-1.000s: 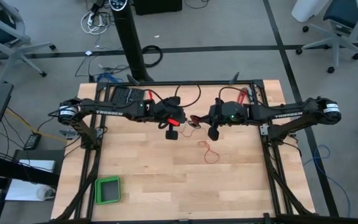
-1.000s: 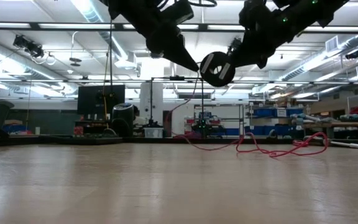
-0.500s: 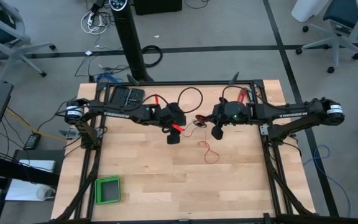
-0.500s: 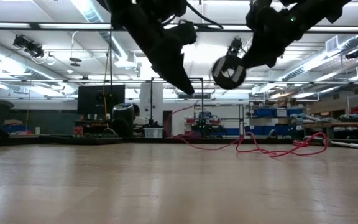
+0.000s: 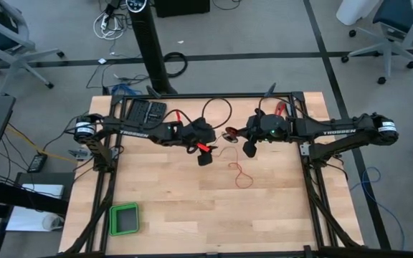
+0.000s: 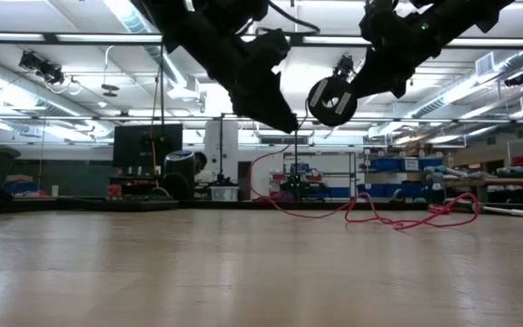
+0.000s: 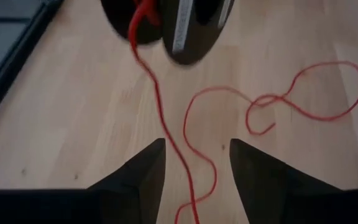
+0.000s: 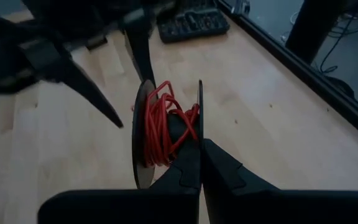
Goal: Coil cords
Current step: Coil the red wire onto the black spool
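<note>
A thin red cord is partly wound on a black two-disc spool (image 8: 166, 134), which hangs above the table's middle in my right gripper (image 8: 201, 146). The spool also shows in the low view (image 6: 331, 101). From it the cord (image 7: 160, 118) runs down to the wood, and its free end lies there in loose loops (image 5: 241, 174). My left gripper (image 7: 194, 146) is open just left of the spool (image 5: 231, 133) and a little lower. The cord passes between its fingers; I see no touch. My right gripper pinches the rim of one spool disc (image 8: 199, 127) between its two shut fingers. The fingers come from the table's right side, slanting down. The spool is lifted clear of the table, its discs upright and its axis level, with the cord trailing below it.
A green tray (image 5: 124, 219) sits at the near left corner. A black tool case (image 5: 146, 111) lies at the far left and a red-handled tool (image 5: 279, 109) at the far right. Black frame rails (image 5: 308, 179) run along the table's sides.
My left gripper has drawn away from the spool, sinking toward the table and a little toward the near edge, and its wrist has rolled. The spool stays in my right gripper at about the same place. The loops on the wood lie as before.
</note>
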Robot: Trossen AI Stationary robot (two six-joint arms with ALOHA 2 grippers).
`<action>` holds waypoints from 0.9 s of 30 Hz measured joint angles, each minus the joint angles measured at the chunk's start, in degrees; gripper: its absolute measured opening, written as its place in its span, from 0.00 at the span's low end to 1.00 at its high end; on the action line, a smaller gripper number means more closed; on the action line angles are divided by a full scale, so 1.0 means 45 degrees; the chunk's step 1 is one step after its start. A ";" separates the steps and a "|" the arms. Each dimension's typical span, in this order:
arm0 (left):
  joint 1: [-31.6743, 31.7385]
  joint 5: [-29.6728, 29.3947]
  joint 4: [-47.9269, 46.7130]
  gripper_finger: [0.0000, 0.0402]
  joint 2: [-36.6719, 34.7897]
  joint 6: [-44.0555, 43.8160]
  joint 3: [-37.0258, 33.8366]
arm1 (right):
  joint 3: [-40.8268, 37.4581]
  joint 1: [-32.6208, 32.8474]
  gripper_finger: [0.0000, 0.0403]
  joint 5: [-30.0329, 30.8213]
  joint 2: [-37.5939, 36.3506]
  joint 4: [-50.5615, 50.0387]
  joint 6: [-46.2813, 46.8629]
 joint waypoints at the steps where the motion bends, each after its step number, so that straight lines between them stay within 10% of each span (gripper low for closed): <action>1: 0.0000 -0.0006 -0.0069 0.45 0.0000 -0.0019 -0.0019 | 0.0000 0.0037 0.00 0.0017 -0.0002 -0.0044 -0.0001; 20: -0.0015 -0.0375 -0.0889 0.44 0.0000 -0.0425 -0.1249 | 0.0010 0.0070 0.00 0.0046 -0.0321 -0.0146 -0.0121; 27: -0.0015 -0.0854 -0.0751 0.11 0.0000 -0.0407 -0.1249 | 0.0010 0.0070 0.00 0.0046 -0.0321 0.0091 -0.0121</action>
